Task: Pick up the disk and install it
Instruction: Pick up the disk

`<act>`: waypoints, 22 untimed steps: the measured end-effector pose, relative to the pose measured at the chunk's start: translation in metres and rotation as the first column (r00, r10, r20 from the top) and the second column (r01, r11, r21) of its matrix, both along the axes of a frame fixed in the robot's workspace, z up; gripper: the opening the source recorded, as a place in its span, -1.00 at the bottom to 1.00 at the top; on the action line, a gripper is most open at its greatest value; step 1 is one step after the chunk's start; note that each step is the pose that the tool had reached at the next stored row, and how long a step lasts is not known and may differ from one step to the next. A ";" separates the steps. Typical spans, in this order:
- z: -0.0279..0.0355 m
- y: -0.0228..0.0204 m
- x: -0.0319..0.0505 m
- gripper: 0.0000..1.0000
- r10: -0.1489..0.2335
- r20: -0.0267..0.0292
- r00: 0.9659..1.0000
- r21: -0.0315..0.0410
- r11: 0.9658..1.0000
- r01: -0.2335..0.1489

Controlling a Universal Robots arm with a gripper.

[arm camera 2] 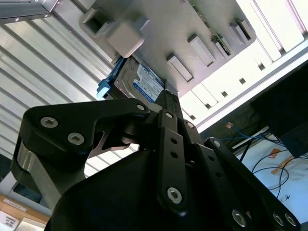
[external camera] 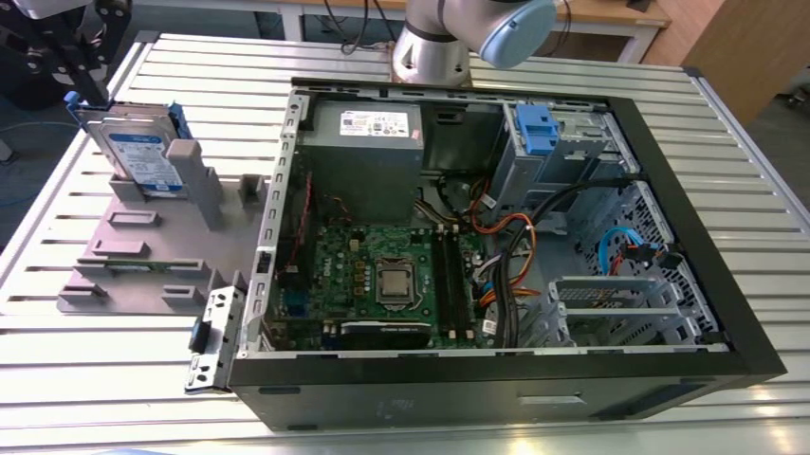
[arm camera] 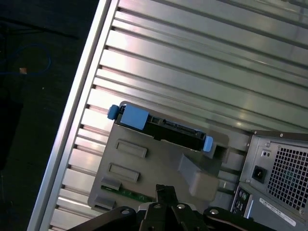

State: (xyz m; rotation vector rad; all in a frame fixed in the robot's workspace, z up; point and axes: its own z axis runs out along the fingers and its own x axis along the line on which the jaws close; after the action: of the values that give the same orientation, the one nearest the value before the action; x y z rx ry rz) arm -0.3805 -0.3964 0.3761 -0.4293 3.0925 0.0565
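Note:
The disk [external camera: 137, 152] is a silver drive with a white-and-blue label and blue rails. It stands on edge in the grey slotted holder [external camera: 139, 251] at the exterior view's left, on the slatted table. My black gripper [external camera: 57, 52] hangs just above and beyond the disk's upper end, apart from it. In the first wrist view the disk [arm camera: 163, 130] shows edge-on, some way off my gripper [arm camera: 163, 190]. In the second wrist view the disk [arm camera 2: 139, 82] lies just past my gripper [arm camera 2: 166, 96]. The fingers are drawn together with nothing between them.
An open computer case [external camera: 506, 237] lies on its side in the middle of the table, with a motherboard [external camera: 379, 275], a power supply [external camera: 367, 156] and loose cables. A blue bracket [external camera: 538, 128] sits on the drive bay at its far end. A small metal bracket [external camera: 212, 336] lies beside the holder.

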 end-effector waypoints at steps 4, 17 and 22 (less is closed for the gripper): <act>0.0000 0.0000 0.0000 -0.79 0.010 0.000 1.000 0.000 1.000 -0.010; 0.0000 0.0000 0.0000 -0.79 0.041 0.000 0.999 0.000 0.999 -0.041; 0.0000 0.0000 0.0000 -0.79 0.052 0.000 0.999 0.000 0.999 -0.052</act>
State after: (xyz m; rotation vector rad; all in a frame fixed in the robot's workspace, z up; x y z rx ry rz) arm -0.3805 -0.3964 0.3761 -0.5102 3.0811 0.0573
